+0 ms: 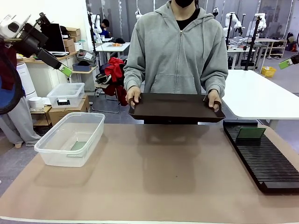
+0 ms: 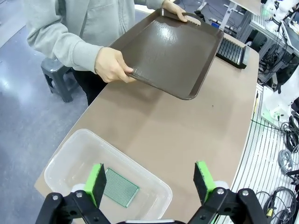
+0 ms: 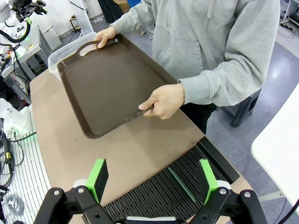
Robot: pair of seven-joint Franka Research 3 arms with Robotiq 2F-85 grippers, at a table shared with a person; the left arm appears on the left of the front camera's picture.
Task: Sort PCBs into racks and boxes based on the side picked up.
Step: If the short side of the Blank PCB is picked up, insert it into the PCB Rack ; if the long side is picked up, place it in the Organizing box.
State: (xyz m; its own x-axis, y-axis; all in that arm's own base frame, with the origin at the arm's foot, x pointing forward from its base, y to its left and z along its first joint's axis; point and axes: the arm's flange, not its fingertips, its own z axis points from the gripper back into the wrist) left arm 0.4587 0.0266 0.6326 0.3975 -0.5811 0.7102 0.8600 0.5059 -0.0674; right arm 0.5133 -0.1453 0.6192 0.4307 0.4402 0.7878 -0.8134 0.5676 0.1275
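With one PCB point(image 2: 120, 187) laid flat in the box point(image 1: 53, 148), another stood in a slot of the rack point(image 3: 154, 196), and the tray point(image 2: 170, 49) apparently bare, sorting is judged done, both grippers point(image 2: 150, 181) point(image 3: 152, 179) being held open and empty.

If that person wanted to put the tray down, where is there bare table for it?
The broad brown middle of the table, between the clear tub and the black rack, lies bare, right under the tray. The side edges are taken, each with a green board.
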